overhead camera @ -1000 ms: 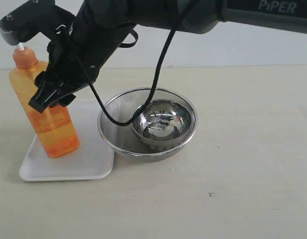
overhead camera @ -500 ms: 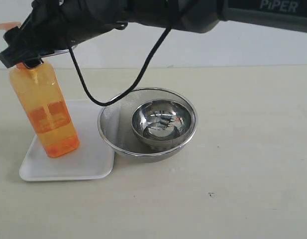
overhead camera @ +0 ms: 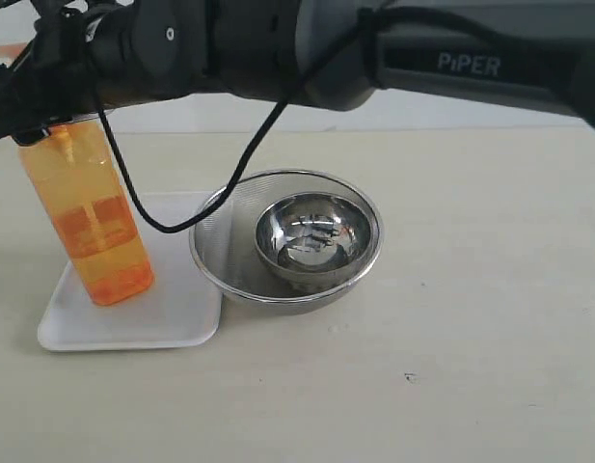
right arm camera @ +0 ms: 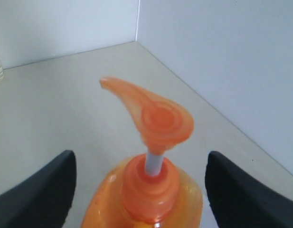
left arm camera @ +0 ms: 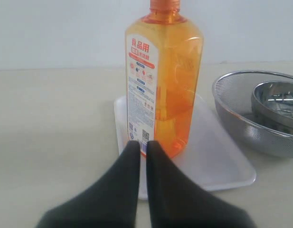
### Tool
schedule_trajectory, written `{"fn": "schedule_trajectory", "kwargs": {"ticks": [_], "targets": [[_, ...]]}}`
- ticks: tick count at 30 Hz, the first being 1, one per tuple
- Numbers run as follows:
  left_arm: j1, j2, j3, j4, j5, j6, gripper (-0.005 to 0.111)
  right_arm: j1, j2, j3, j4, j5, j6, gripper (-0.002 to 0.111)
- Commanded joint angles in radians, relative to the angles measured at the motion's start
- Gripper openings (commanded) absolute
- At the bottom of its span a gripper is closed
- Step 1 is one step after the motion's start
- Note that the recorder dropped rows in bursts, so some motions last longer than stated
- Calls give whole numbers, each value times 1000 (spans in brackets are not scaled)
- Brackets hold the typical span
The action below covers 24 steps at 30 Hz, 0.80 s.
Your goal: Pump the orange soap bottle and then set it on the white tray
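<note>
The orange soap bottle (overhead camera: 93,227) stands upright on the near-left part of the white tray (overhead camera: 172,313). My right arm reaches across the exterior view to the bottle's top, where its dark gripper (overhead camera: 35,92) hides the pump. In the right wrist view the right gripper (right arm camera: 139,160) is open, one finger (right arm camera: 39,192) on each side of the bottle's shoulders, touching nothing. The orange pump head (right arm camera: 158,116) is raised on its white stem (right arm camera: 153,164). My left gripper (left arm camera: 142,144) is shut and empty, low in front of the bottle (left arm camera: 165,80) and short of its label.
A round steel mesh bowl (overhead camera: 215,256) holding a smaller shiny steel bowl (overhead camera: 316,236) sits against the tray's right edge; both also show in the left wrist view, mesh bowl (left arm camera: 241,121). A black cable (overhead camera: 143,207) hangs from the right arm over the tray. A wall runs behind the table.
The right gripper has risen from beside the bottle's body to around its pump top and shifted left. The bottle has stayed in place on the tray.
</note>
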Motion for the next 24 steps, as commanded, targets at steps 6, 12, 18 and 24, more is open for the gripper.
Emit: {"fn": "schedule_trajectory", "kwargs": {"ticks": [6,12,18,24], "targets": [[2,-3,4,-11,1,6,5,11,32,-5,7,-77,6,68],[2,-3,4,-11,1,6,5,11,49,-5,10,-110,10,62],[2,-3,4,-11,1,6,5,11,49,-5,10,-122,10,54],[2,-3,4,-11,1,6,5,11,49,-5,10,-122,16,62]]}}
